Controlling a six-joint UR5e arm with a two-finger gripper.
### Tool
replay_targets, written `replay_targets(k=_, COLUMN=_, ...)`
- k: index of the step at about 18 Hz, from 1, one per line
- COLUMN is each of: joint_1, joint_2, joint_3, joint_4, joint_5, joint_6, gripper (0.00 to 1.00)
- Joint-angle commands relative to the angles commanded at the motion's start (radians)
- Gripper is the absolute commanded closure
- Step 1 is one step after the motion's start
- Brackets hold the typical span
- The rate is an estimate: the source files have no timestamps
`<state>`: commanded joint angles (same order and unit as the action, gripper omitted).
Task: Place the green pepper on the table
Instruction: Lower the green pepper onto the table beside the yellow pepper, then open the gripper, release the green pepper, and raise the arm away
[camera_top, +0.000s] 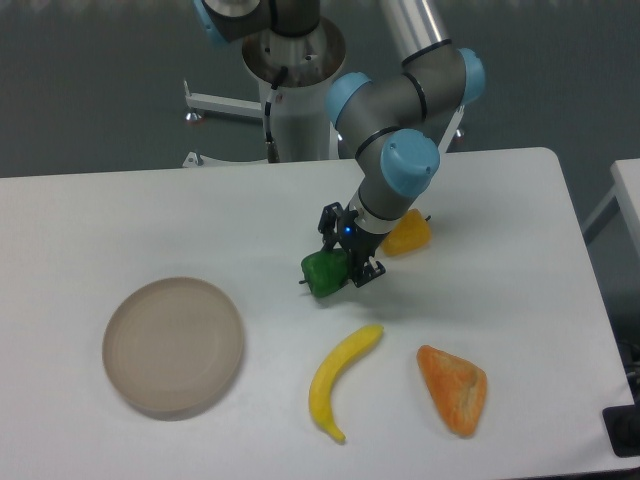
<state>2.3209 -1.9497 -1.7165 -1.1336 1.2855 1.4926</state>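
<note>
Arm: reaches down from the base at the top, elbow bent, blue-capped joints, wrist angled down and leftward.
Gripper (338, 268): low, just above the counter (120, 210).
Fingers (352, 272): closed around the green pepper (322, 272).

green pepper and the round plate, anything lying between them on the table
Nothing. In the camera view the stretch of white table between the green pepper and the plate is bare; the banana lies off that line, nearer the front.

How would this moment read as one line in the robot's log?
gripper: at green pepper, closure unclear | pepper: low over or on table | plate: empty | nearby: banana, yellow pepper
</note>
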Motion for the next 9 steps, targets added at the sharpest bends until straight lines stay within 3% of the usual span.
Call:
replay_targets(k=3, joint_1=0.000, joint_2=0.002, joint_3=0.000, joint_4=0.000, joint_5=0.000, joint_6=0.002, gripper=0.00)
replay_targets(k=9, joint_1=0.012, joint_2=0.017, joint_3=0.026, joint_4=-0.003, joint_5=0.009, joint_6=0.012, gripper=0.00)
